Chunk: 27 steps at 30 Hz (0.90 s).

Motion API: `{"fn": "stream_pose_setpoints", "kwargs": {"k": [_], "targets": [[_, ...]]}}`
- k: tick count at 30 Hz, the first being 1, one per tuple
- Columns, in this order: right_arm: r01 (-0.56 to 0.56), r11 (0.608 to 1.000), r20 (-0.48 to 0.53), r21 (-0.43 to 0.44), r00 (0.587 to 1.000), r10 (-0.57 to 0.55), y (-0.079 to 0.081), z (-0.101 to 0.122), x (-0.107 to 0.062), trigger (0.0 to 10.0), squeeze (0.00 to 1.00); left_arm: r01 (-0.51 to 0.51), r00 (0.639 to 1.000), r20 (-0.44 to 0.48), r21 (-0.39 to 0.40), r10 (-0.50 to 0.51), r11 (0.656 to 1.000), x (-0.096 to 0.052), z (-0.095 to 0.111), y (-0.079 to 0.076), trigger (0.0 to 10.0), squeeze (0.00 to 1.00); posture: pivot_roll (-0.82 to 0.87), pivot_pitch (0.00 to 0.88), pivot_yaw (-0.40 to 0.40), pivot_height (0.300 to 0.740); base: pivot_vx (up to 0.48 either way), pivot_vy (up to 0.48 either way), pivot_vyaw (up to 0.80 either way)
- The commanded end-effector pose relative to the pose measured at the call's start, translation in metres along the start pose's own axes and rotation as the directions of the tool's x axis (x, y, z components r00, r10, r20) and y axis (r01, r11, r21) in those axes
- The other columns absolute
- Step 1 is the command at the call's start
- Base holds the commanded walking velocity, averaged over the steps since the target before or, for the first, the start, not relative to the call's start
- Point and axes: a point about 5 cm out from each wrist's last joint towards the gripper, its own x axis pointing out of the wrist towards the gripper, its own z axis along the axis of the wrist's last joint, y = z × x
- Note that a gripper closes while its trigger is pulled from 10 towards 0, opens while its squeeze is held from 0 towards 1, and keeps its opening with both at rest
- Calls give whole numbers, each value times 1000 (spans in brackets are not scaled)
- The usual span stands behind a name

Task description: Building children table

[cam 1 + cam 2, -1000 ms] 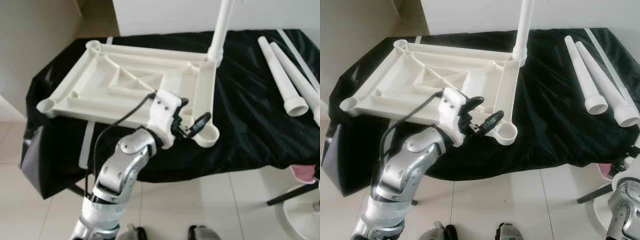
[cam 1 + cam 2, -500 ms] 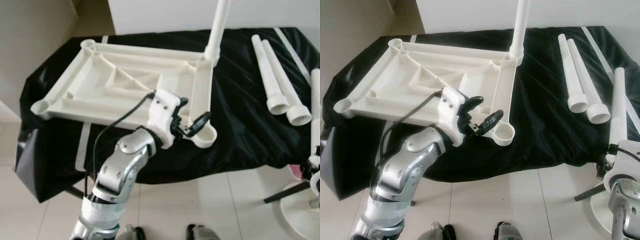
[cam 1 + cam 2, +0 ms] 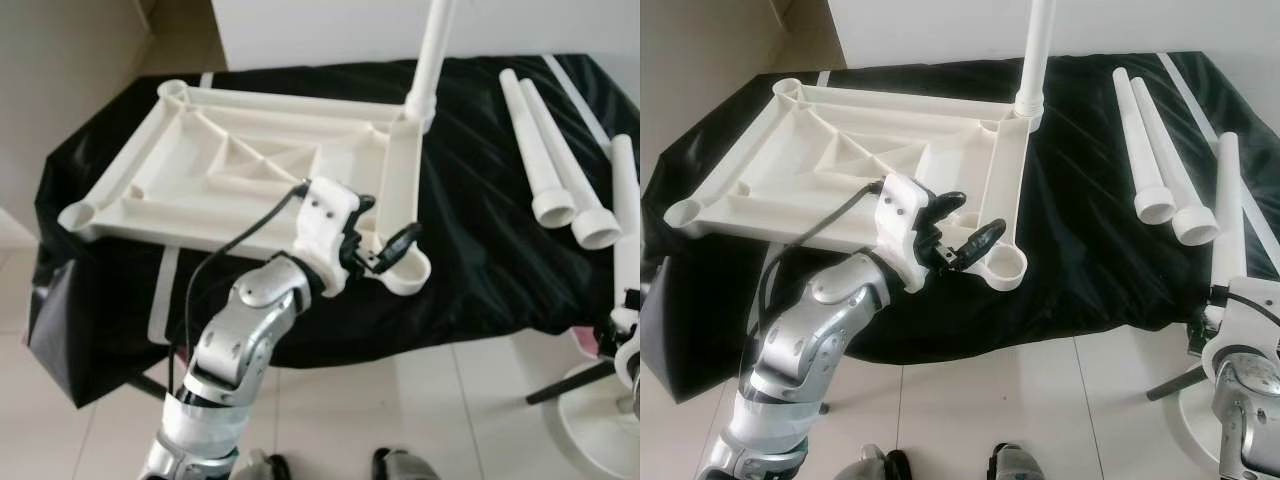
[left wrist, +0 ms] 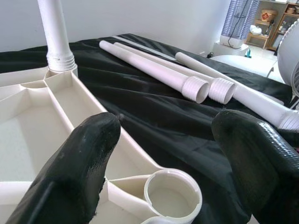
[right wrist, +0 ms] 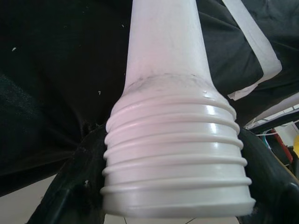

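**Right tool grips a leg; left tool waits at the empty socket**

The upturned white tabletop lies on the black-draped surface, upper left of the head views, one leg already upright in its far corner. The left tool hovers at the near corner socket, fingers spread apart. At lower right, the right tool is clamped on a threaded leg. Two loose legs lie just beside each other, upper right.
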Motion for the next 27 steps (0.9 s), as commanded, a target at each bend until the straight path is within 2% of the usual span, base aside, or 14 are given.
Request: {"fn": "stream_pose_setpoints", "kwargs": {"k": [1,3,5,6,9,16,17,19,20,21,23,24,25,27], "targets": [[-130,992,30,-7,991,130,22,5,0,10000,0,-2,1000,8,3,1,1000,1,2,0,10000,0,-124,149,23,740,0,0,0],[-181,982,57,-44,981,184,31,9,-2,10000,0,-2,1000,10,5,2,1000,1,3,0,10000,0,-119,143,20,740,0,0,0],[-181,981,121,-67,975,188,33,19,-3,10000,0,-2,1000,13,7,2,1000,2,3,1,10000,0,-119,141,20,740,0,0,0],[-181,981,121,-67,975,188,33,19,-3,10000,0,-2,1000,13,7,2,1000,2,3,1,10000,0,-119,141,20,740,0,0,0],[-129,992,233,-4,964,126,27,38,-4,10000,0,-1,1000,18,7,0,1000,2,4,1,10000,0,-117,135,19,740,0,0,0],[-96,993,341,62,937,70,22,56,-6,10000,0,4,1000,25,7,-4,1000,3,5,1,10000,0,-111,128,18,740,0,0,0],[-95,991,407,97,912,48,20,67,-8,10000,0,7,1000,31,6,-7,1000,3,6,0,10000,0,-105,120,18,740,0,0,0],[-95,991,407,97,912,48,20,67,-8,10000,0,7,1000,31,6,-7,1000,3,6,0,10000,0,-105,120,18,740,0,0,0],[-97,988,449,119,893,33,19,75,-10,10000,0,9,999,34,6,-9,1000,3,7,-1,10000,0,-105,120,18,740,0,0,0],[-130,983,492,130,869,50,21,84,-12,10000,0,11,999,36,8,-12,1000,3,7,-1,10000,0,-101,113,19,740,0,0,0],[-130,983,492,130,869,50,21,84,-12,10000,0,11,999,36,8,-12,1000,3,7,-1,10000,0,-101,113,19,740,0,0,0],[-191,974,521,121,847,101,29,90,-13,10000,0,15,999,38,10,-15,1000,3,7,-1,10000,0,-101,109,20,740,0,0,0],[-191,974,521,121,847,101,29,90,-13,10000,0,15,999,38,10,-15,1000,3,7,-1,10000,0,-101,109,20,740,0,0,0],[-324,944,525,66,816,243,50,94,-15,10000,0,20,999,40,13,-20,1000,4,8,-2,10000,0,-97,103,16,740,0,0,0]]}}
